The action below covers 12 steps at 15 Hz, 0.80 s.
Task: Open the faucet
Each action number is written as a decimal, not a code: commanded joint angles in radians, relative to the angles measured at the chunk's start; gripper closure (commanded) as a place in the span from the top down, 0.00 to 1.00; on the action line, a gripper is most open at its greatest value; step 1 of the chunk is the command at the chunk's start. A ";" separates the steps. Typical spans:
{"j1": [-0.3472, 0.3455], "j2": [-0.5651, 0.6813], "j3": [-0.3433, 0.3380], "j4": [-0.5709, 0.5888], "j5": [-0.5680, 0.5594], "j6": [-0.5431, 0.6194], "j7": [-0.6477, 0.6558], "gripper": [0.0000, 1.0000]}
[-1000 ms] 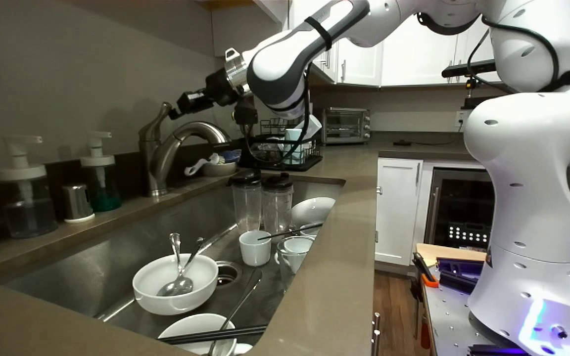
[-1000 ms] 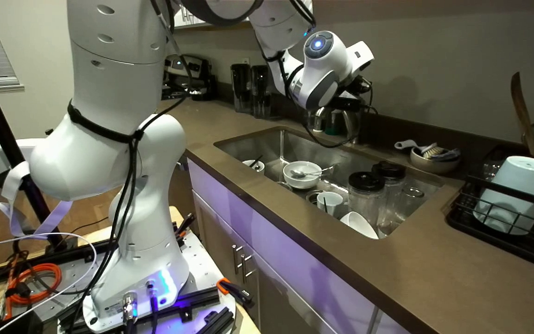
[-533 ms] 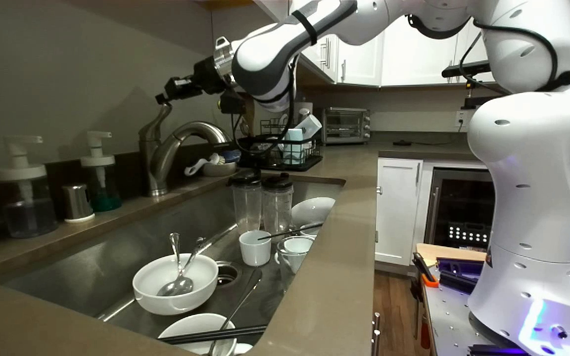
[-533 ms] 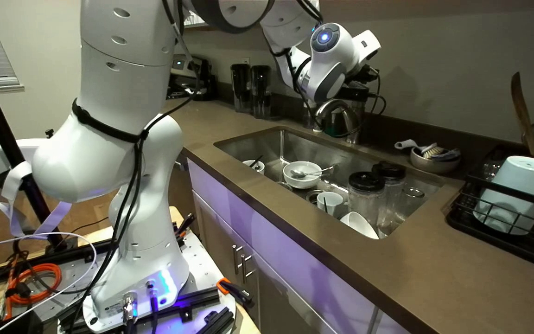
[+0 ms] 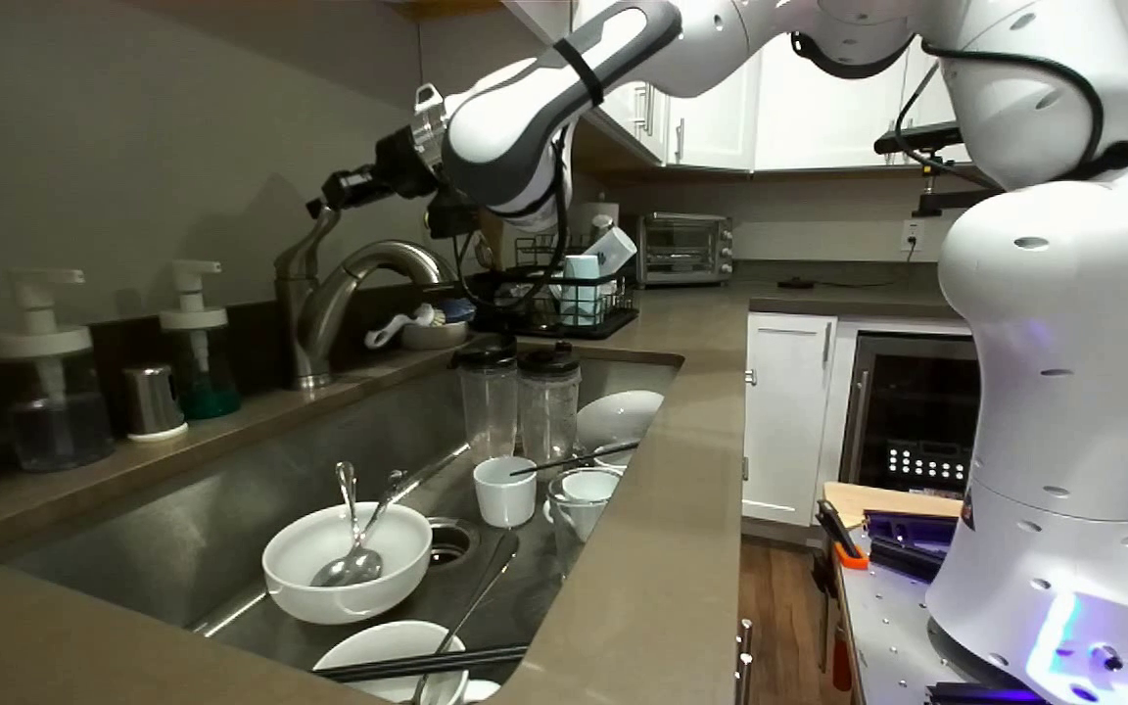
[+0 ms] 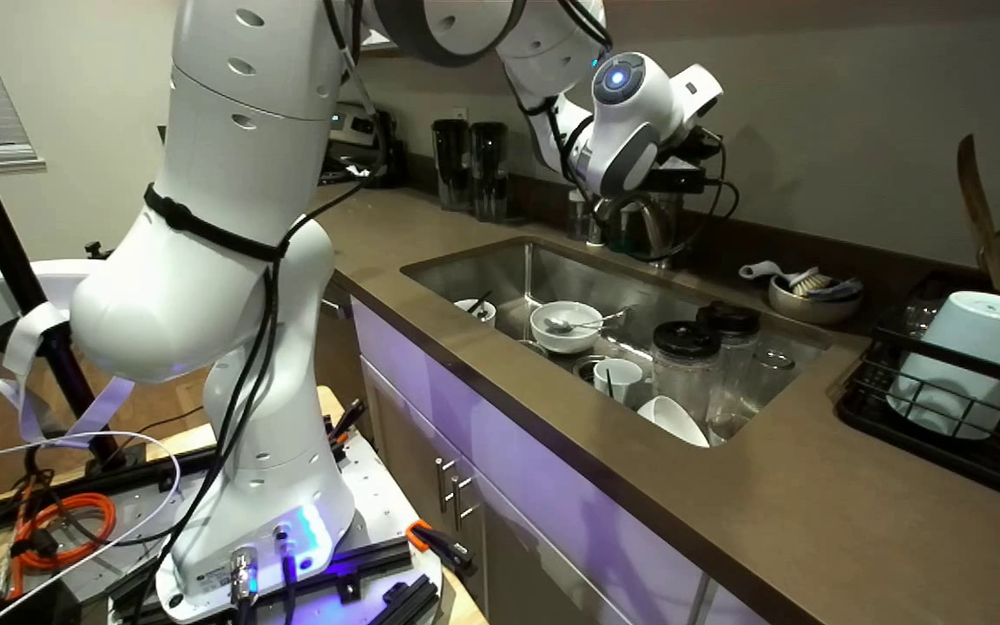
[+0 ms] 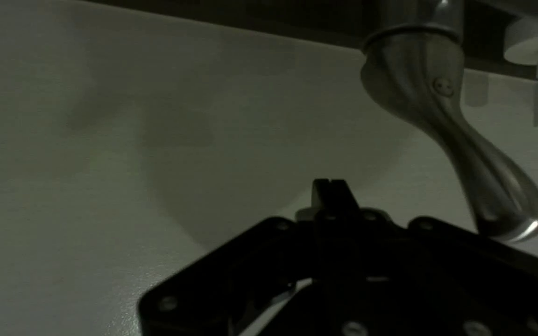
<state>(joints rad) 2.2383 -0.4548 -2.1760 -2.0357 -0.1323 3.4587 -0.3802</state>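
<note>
The brushed-metal faucet point(image 5: 324, 318) stands behind the sink, and part of it shows in an exterior view point(image 6: 658, 227). Its lever handle point(image 5: 302, 253) points up and leans. My gripper point(image 5: 314, 208) is at the height of the lever's top and overlaps it in that view. In the wrist view, the gripper point(image 7: 329, 181) has its fingertips together with nothing between them. The lever point(image 7: 470, 158) is to the right of the fingertips there, apart from them, its end partly behind the right finger linkage. The wall lies beyond the fingertips.
Soap dispensers point(image 5: 50, 392) stand left of the faucet in an exterior view. The sink point(image 5: 172, 548) holds bowls, cups and lidded tumblers. A bowl with brushes point(image 6: 812, 299) and a dish rack point(image 6: 943, 434) stand on the counter. The wall point(image 5: 182, 127) is close behind the faucet.
The gripper has moved toward the wall and up, then slightly down, and its tip now overlaps the lever's top in an exterior view. The faucet and dishes look unmoved.
</note>
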 commanded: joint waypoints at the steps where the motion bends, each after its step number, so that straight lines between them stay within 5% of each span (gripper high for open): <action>1: 0.061 0.058 -0.065 -0.016 0.059 0.000 -0.024 0.03; 12: 0.115 0.143 -0.145 -0.048 0.131 -0.001 -0.004 0.03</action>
<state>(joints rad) 2.3281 -0.3934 -2.2735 -2.0369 -0.0581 3.4581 -0.3808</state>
